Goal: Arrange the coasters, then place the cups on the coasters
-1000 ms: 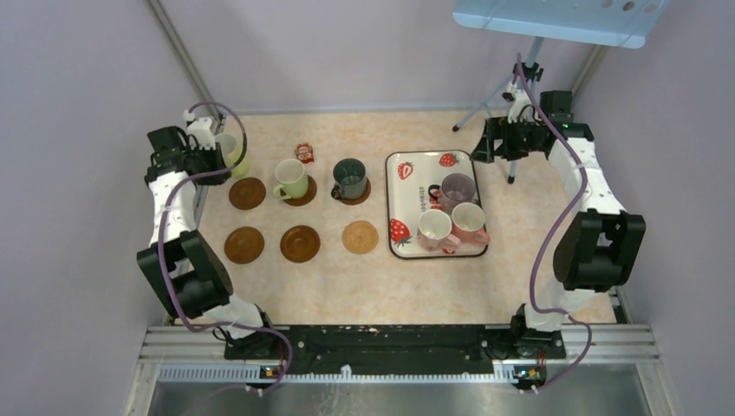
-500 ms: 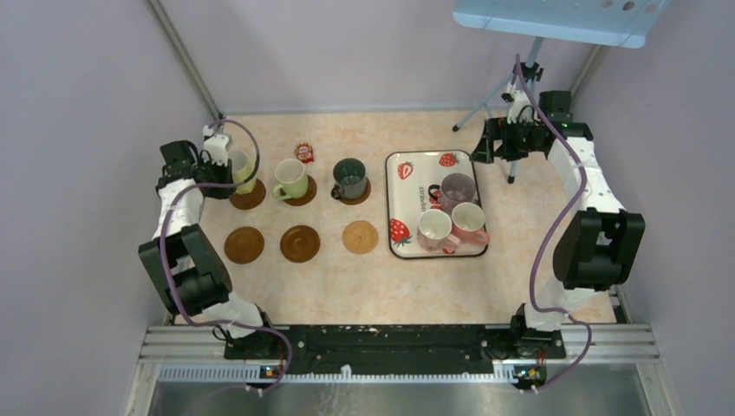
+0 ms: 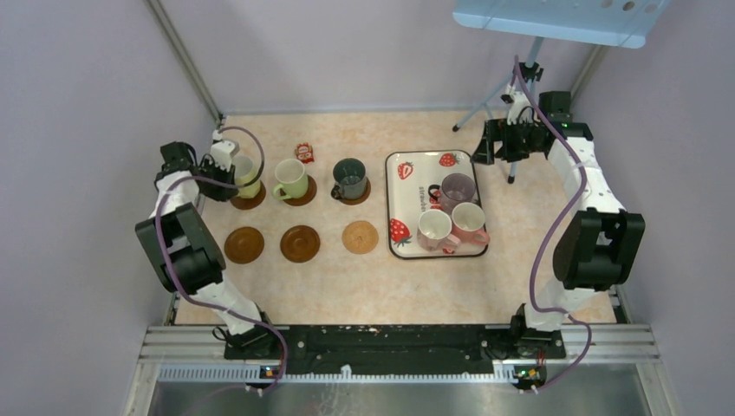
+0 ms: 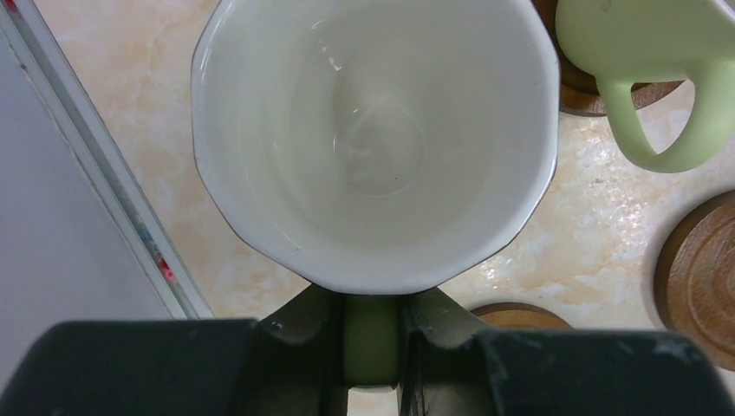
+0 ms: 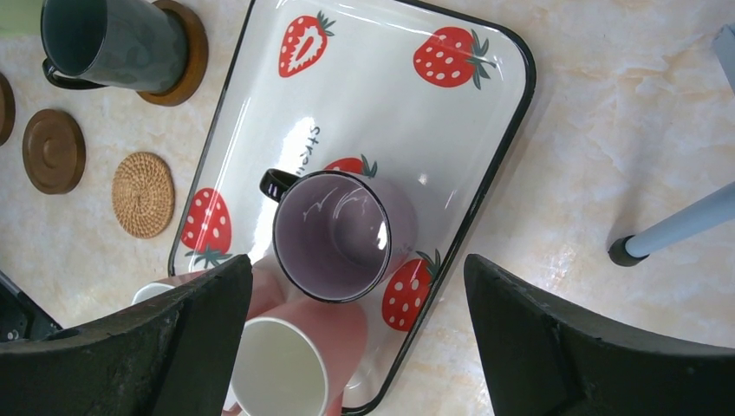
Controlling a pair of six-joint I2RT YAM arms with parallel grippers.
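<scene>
The left end effector [image 3: 224, 170] is pinched nearly shut on the handle of a light yellow-green mug [image 3: 246, 173]. It holds that mug upright over the far-left coaster [image 3: 250, 199], at the back left corner of the worktop [image 3: 347, 286]. From the wrist view, the handle sits squeezed between the two fingers [image 4: 303, 334]. A sliver of brown disc shows under the mug's base, but I cannot tell whether the mug rests on it or hangs just above.

Beside it, a second yellow-green mug [image 3: 290, 178] and a dark green mug [image 3: 350, 178] each stand on a brown coaster. Nearer the arms, two brown coasters [image 3: 243, 245] and a tan coaster [image 3: 360, 237] lie bare in a row.

The right end effector [image 3: 485, 146] hangs above the strawberry tray [image 3: 423, 166], spread wide with nothing in it. The purple mug [image 3: 457, 189] and two pink mugs [image 3: 471, 222] stand in that tray.
</scene>
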